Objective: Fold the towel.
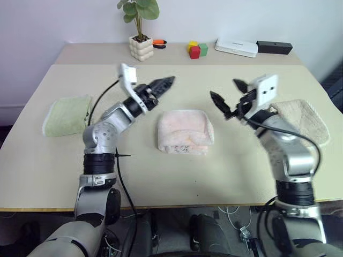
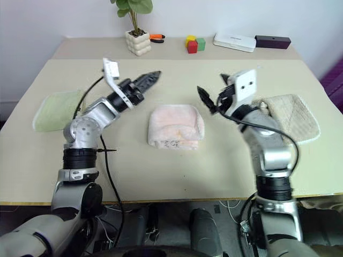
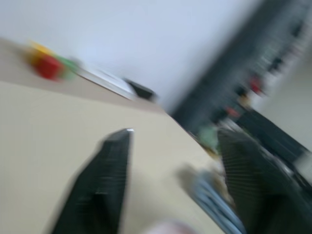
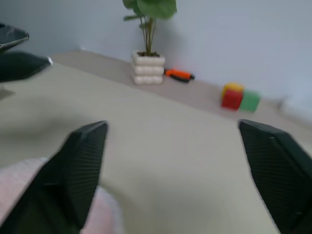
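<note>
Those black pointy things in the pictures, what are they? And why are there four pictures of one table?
They are a robot's fingers. The robot has two arms, and each ends in a gripper with two black fingers: the left gripper and the right gripper. Two pictures come from cameras in its head, looking down at the table. The other two come from little cameras on its wrists, looking out between the fingers.

In the middle lies a folded pink towel. A green towel lies on one side and a beige towel on the other. At the back stand a plant, coloured blocks, a white box and a black box.

Both grippers hang above the table, holding nothing. The right one is open.
</note>
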`<act>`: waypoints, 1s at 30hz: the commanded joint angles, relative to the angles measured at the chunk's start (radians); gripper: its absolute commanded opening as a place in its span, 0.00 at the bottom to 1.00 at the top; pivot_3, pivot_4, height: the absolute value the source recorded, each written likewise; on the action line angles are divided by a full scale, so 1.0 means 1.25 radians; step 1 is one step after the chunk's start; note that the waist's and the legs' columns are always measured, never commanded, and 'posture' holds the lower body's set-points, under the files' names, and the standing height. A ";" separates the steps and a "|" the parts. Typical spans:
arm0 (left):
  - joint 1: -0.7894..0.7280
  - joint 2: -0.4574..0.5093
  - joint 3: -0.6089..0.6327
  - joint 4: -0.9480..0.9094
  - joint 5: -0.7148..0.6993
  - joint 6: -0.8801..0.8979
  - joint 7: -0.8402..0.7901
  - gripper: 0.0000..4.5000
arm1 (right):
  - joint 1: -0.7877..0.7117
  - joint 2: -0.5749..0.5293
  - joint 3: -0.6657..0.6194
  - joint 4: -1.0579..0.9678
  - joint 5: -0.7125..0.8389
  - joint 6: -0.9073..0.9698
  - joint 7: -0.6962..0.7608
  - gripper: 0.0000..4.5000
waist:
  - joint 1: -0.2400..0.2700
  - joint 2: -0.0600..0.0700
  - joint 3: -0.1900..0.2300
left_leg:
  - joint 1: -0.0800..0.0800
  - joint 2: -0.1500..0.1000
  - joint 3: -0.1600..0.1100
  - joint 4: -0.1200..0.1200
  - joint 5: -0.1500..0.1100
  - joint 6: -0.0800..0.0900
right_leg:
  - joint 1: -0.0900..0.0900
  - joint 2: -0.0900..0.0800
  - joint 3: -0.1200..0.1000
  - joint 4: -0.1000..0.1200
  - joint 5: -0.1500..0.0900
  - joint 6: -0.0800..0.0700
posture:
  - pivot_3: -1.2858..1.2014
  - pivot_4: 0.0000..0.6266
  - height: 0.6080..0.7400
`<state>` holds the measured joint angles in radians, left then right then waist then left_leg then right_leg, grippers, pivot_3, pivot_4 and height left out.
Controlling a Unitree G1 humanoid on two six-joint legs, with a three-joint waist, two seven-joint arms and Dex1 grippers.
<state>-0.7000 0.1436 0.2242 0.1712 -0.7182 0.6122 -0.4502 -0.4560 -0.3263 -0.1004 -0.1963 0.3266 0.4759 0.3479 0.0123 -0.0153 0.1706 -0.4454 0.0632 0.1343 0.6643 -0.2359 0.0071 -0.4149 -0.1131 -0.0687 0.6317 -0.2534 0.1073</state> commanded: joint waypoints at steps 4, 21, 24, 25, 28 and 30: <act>0.059 -0.084 -0.048 -0.031 0.078 -0.074 0.075 0.00 | 0.040 0.147 0.071 -0.119 -0.048 0.069 -0.178 0.16 | -0.001 0.000 0.000 | -0.001 0.000 0.000 0.001 0.000 0.000 | 0.000 0.000 0.000 0.000 0.000 0.000 | 0.52 0.24 0.96; 0.084 -0.091 -0.194 0.051 0.230 -0.043 0.073 0.00 | 0.101 0.195 0.154 0.086 -0.200 0.039 -0.246 0.01 | -0.021 0.000 0.000 | 0.000 0.000 -0.001 -0.001 -0.002 0.004 | 0.000 0.001 -0.001 0.000 0.000 0.000 | 0.52 0.24 0.96; 0.095 -0.081 -0.177 0.061 0.234 -0.043 0.075 0.00 | 0.117 0.175 0.126 0.085 -0.213 0.035 -0.254 0.01 | -0.019 0.000 0.000 | 0.001 0.000 -0.001 0.000 -0.002 0.004 | 0.000 0.001 -0.001 0.000 0.000 0.000 | 0.52 0.24 0.96; 0.097 -0.077 -0.171 0.064 0.237 -0.045 0.077 0.00 | 0.125 0.167 0.124 0.081 -0.219 0.030 -0.253 0.01 | -0.019 0.000 -0.001 | 0.001 0.000 -0.001 0.000 -0.002 0.004 | 0.000 0.001 -0.001 0.000 0.000 0.000 | 0.52 0.24 0.96; 0.102 -0.062 -0.159 0.071 0.238 -0.045 0.070 0.00 | 0.149 0.154 0.121 0.069 -0.223 0.020 -0.251 0.01 | -0.020 0.000 -0.001 | 0.001 0.000 -0.001 0.000 -0.002 0.004 | 0.001 0.001 -0.001 0.000 0.000 0.000 | 0.52 0.24 0.96; 0.111 -0.053 -0.148 0.062 0.230 -0.046 0.061 0.00 | 0.162 0.144 0.130 0.060 -0.238 0.014 -0.249 0.01 | -0.021 0.000 -0.001 | 0.002 0.001 -0.001 -0.001 -0.003 0.004 | 0.001 0.001 -0.001 0.000 0.000 0.000 | 0.52 0.24 0.96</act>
<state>-0.5817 0.0580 0.0100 0.2566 -0.4325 0.5600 -0.3709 -0.2710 -0.1296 0.0764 -0.0988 0.0521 0.4969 0.0449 -0.0141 -0.0152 0.1696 -0.4432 0.0641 0.1325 0.6637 -0.2391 0.0120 -0.4135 -0.1122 -0.0696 0.6320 -0.2532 0.1068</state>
